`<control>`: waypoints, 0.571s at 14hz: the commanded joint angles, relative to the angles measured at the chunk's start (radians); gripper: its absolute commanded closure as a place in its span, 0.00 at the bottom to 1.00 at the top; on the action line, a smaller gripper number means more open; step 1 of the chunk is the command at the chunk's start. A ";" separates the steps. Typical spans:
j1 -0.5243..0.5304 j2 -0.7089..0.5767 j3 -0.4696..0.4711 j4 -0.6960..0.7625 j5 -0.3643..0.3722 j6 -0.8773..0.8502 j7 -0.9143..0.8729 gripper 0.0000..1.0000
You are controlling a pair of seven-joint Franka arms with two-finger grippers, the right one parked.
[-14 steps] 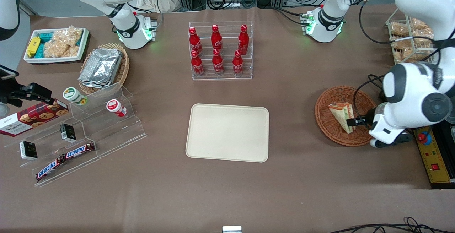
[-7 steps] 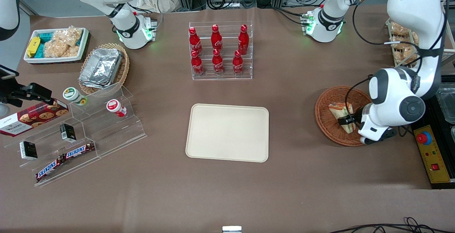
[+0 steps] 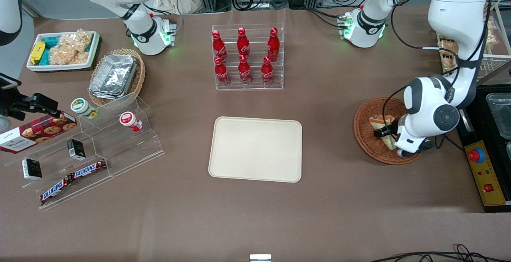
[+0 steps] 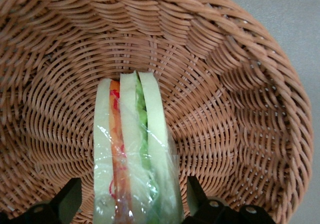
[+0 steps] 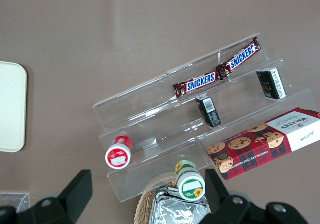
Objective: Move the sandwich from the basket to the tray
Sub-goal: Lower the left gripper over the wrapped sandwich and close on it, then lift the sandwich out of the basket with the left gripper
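The sandwich (image 3: 377,122) (image 4: 132,144), a wrapped white-bread wedge with orange and green filling, lies in the round reddish-brown wicker basket (image 3: 364,138) (image 4: 240,109) at the working arm's end of the table. My left gripper (image 3: 384,133) (image 4: 131,202) is down in the basket, open. One dark finger (image 4: 67,200) stands on each side of the sandwich's wide end, with a gap between each finger and the wrap. The arm's wrist hides part of the sandwich and basket in the front view. The cream tray (image 3: 255,149) lies bare mid-table, toward the parked arm's end from the basket.
A clear rack of red cola bottles (image 3: 244,56) stands farther from the front camera than the tray. A wire rack of bagged snacks (image 3: 449,48) and a yellow control box with a red button (image 3: 479,166) sit beside the working arm. An acrylic step stand (image 3: 100,146) holds small goods.
The left arm has lowered the gripper into the basket, with a small shift sideways; its fingers now straddle the wedge. The sandwich has not moved.
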 commanded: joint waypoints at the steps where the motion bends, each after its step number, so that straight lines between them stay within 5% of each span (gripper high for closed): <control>1: 0.004 -0.011 0.000 -0.009 -0.001 0.010 -0.014 0.37; 3: 0.004 -0.023 0.000 -0.003 -0.001 -0.010 -0.014 0.68; 5: 0.004 -0.048 0.000 0.022 -0.003 -0.069 -0.012 0.89; 8: -0.005 -0.062 -0.005 0.130 0.000 -0.222 -0.011 0.95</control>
